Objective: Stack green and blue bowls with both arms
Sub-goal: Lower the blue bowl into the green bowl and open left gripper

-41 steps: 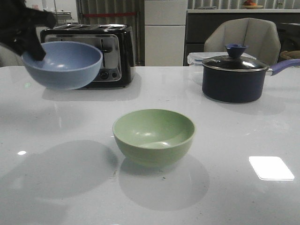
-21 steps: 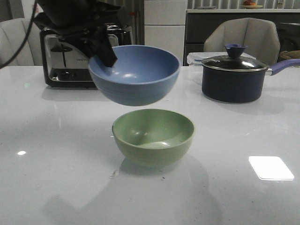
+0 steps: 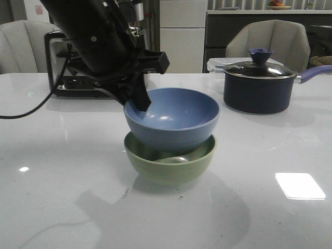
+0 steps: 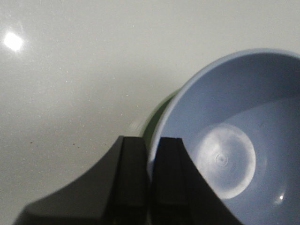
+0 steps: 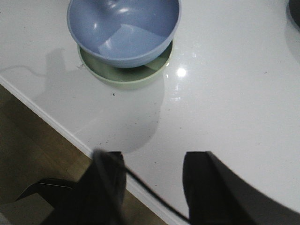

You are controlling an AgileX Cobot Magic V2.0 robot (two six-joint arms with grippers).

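The blue bowl (image 3: 174,122) is coming down into the green bowl (image 3: 171,163) at the middle of the white table, tilted a little. My left gripper (image 3: 139,98) is shut on the blue bowl's left rim, one finger inside and one outside. In the left wrist view the fingers (image 4: 133,159) pinch the blue bowl's rim (image 4: 161,126), with a sliver of the green bowl (image 4: 157,115) beside it. In the right wrist view my right gripper (image 5: 152,168) is open and empty over the table's front edge, apart from the blue bowl (image 5: 124,30) and the green bowl (image 5: 124,77). The right gripper is out of the front view.
A black and chrome toaster (image 3: 72,78) stands at the back left behind my left arm. A dark lidded saucepan (image 3: 259,85) with a purple-blue handle stands at the back right, a clear container (image 3: 215,65) behind it. The table's front edge (image 5: 51,119) shows in the right wrist view.
My left arm carried the blue bowl from the far left rightward over the green bowl and is lowering it into the green bowl. The green bowl has stayed in place.
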